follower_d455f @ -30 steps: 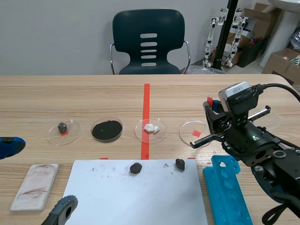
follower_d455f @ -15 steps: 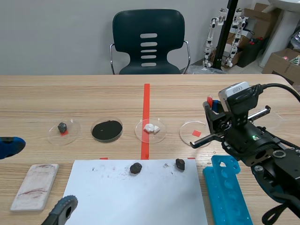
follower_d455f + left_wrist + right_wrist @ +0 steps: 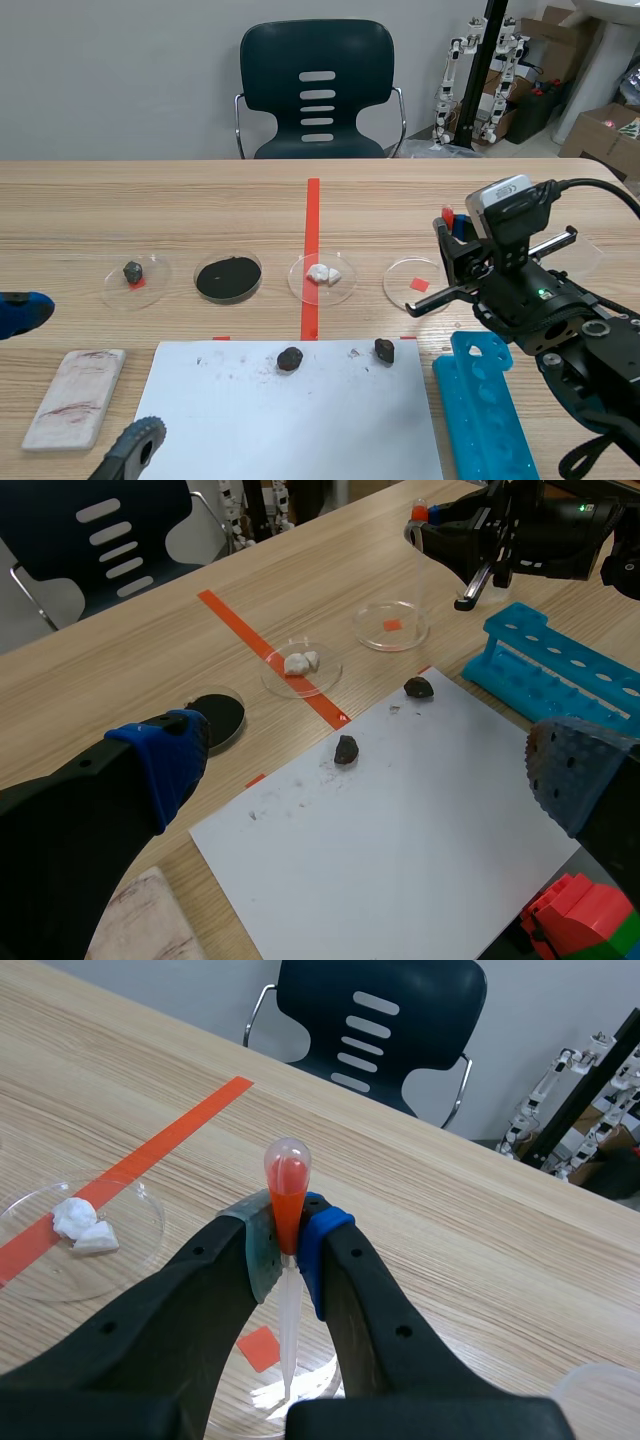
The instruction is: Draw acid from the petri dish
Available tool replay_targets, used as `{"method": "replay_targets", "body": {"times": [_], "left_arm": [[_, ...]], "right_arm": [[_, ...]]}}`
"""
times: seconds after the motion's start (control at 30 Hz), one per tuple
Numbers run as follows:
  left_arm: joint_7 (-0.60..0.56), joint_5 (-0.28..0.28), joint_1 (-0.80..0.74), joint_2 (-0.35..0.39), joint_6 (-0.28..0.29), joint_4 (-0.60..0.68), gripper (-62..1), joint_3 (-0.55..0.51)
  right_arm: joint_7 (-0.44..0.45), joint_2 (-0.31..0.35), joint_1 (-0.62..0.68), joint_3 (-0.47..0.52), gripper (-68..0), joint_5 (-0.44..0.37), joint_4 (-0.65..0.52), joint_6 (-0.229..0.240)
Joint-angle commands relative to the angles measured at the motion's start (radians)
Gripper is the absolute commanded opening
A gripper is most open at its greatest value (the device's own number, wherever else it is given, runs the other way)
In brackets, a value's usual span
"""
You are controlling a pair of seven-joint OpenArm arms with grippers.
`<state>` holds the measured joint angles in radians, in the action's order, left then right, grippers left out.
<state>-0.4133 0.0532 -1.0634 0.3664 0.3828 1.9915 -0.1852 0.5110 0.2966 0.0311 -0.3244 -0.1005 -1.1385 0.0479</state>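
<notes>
right hand clenched on one pipette above a clear dish
five dishes line the counter; two rocks lie on one white sheet, one blue rack beside it. the pipette's tip hangs over the dish with the red square. left hand spread wide, empty.

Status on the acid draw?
Done: dropper picked up, right gripper shut on its red bulb. In hand: tip points down into the clear petri dish. Left: draw and lift out; cannot tell if liquid is in the stem.
</notes>
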Motion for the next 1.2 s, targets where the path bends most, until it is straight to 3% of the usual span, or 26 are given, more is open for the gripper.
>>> {"method": "replay_targets", "body": {"times": [0.0,1.17], "left_arm": [[-0.016,0.01,0.003,0.0,0.002,0.013,1.4,-0.006],[-0.016,0.01,0.003,0.0,0.002,0.013,1.4,-0.006]], "right_arm": [[0.008,0.008,-0.02,0.007,-66.5,-0.008,-0.01,-0.002],[0.009,0.008,-0.02,0.007,-63.5,-0.016,-0.01,-0.002]]}}
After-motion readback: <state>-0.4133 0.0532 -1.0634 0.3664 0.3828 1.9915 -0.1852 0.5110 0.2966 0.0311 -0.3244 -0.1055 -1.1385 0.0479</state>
